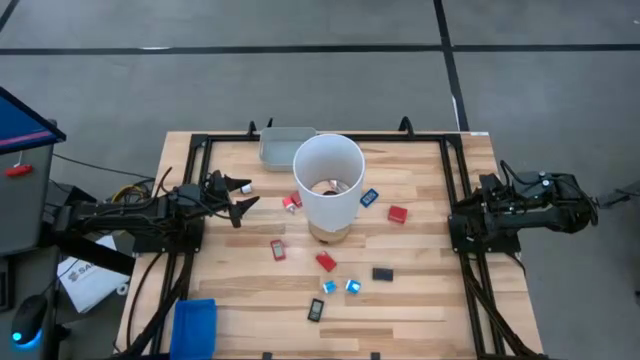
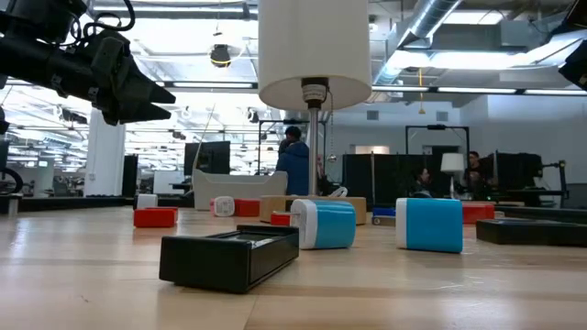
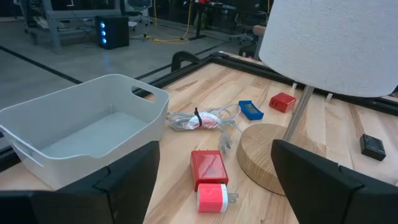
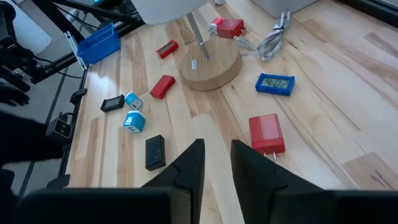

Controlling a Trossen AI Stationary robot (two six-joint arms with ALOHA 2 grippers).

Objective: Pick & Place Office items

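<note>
The office items lie scattered on the wooden table around a lamp with a tall white shade (image 1: pixel 328 180): red pieces (image 1: pixel 397 213) (image 1: pixel 326 262) (image 1: pixel 277 250), light blue ones (image 1: pixel 352 286) (image 1: pixel 329 287), black ones (image 1: pixel 382 273) (image 1: pixel 315 310). My left gripper (image 1: pixel 240 196) hovers open at the table's left, its fingers level and pointing at a red charger (image 3: pixel 209 167) and a red plug (image 3: pixel 212 198) beside the lamp's wooden base (image 3: pixel 267 155). My right gripper (image 4: pixel 217 163) waits at the table's right edge, fingers a little apart, a red charger (image 4: pixel 266 133) ahead of it.
A grey tray (image 1: pixel 285 146) sits at the far edge behind the lamp, and a blue tray (image 1: pixel 195 326) at the near left corner. A bundled white cable (image 3: pixel 202 119) lies between the grey tray and the lamp base. People stand in the room beyond the table.
</note>
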